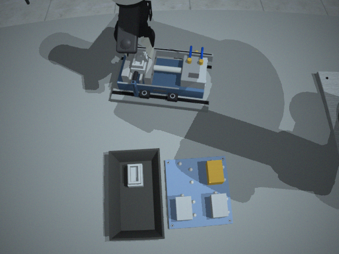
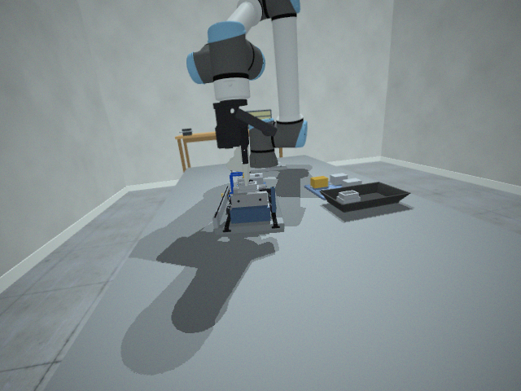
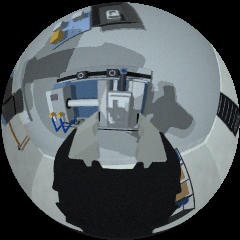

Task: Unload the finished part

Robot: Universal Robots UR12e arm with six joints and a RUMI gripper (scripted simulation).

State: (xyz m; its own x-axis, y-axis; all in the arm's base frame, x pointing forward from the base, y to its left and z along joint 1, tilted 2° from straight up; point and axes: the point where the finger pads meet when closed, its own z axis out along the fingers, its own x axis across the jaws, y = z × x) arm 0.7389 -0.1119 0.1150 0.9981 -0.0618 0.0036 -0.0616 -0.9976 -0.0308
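Observation:
The finished part (image 1: 139, 64), a light grey block with a pocket on top, sits between the jaws at the left end of the blue vise (image 1: 161, 75). It also shows in the wrist view (image 3: 119, 109). My gripper (image 3: 118, 113) hangs straight over it, pointing down. The fingers are open part way and stand one on each side of the part, level with its top, with a small gap on both sides. In the exterior view the fingertips (image 2: 243, 171) reach down to the part. The black outfeed tray (image 1: 133, 193) lies near the front and holds one pocketed part (image 1: 134, 174) at its far end.
A blue fixture plate (image 1: 197, 191) lies right of the tray with a yellow block (image 1: 214, 171) and two grey blanks (image 1: 183, 207) (image 1: 219, 205). Two blue pins (image 1: 196, 54) stand at the vise's right end. A grey slab (image 1: 329, 92) lies at the right edge.

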